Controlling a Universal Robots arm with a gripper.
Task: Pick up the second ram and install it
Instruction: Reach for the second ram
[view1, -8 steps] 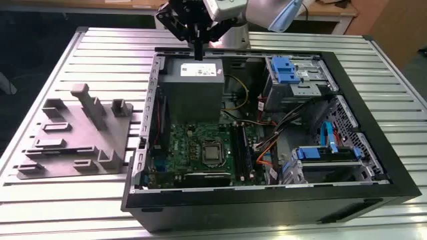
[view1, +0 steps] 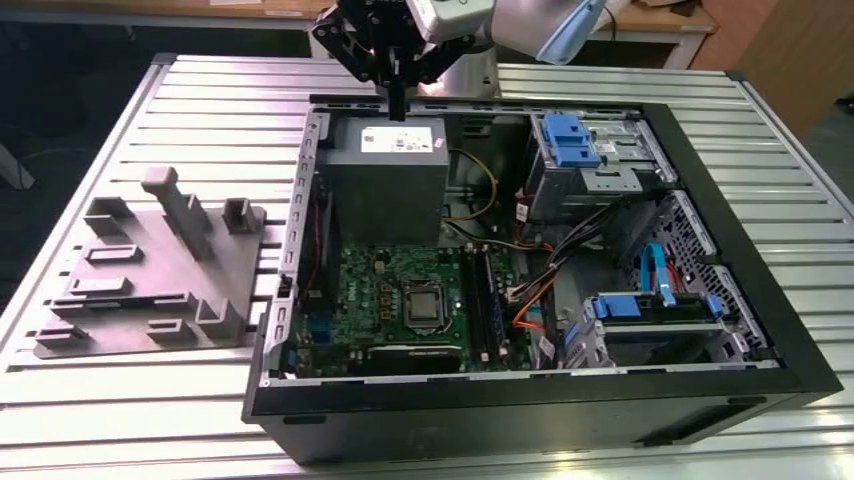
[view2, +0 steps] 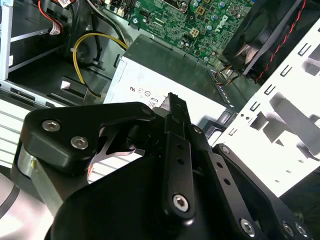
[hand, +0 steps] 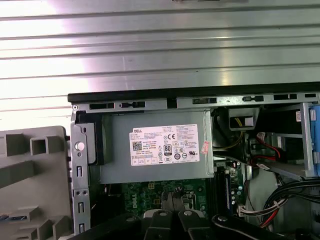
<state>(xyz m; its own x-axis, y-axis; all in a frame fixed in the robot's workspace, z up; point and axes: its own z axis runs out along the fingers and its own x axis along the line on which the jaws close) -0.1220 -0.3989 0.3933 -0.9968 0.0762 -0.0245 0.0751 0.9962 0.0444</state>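
One grey moulded plastic holder (view1: 147, 270), with blocky recesses and upright posts, sits at the exterior view's left on the ribbed aluminium table (view1: 214, 100). It is just beside the open black steel computer case (view1: 534, 405). What I take for the second ram (hand: 10, 217) is a thin bluish strip lying in a recess of that holder in the first wrist view; I cannot be sure of it. Moving right, my black claw (view1: 396, 112) hangs above one grey sheet-metal power supply box (view1: 387, 180) at the case's far wall, well apart from the holder. Its two fingers (view2: 175, 120) are pressed together, with nothing between them that I can see. Nearer the camera lies one green motherboard (view1: 387, 290), with long black memory slots (view1: 489, 300) along its right edge. Yellow, orange and black cables (view1: 491, 195) crowd the gap beyond. Two blue plastic drive brackets (view1: 567, 138) stand furthest right.
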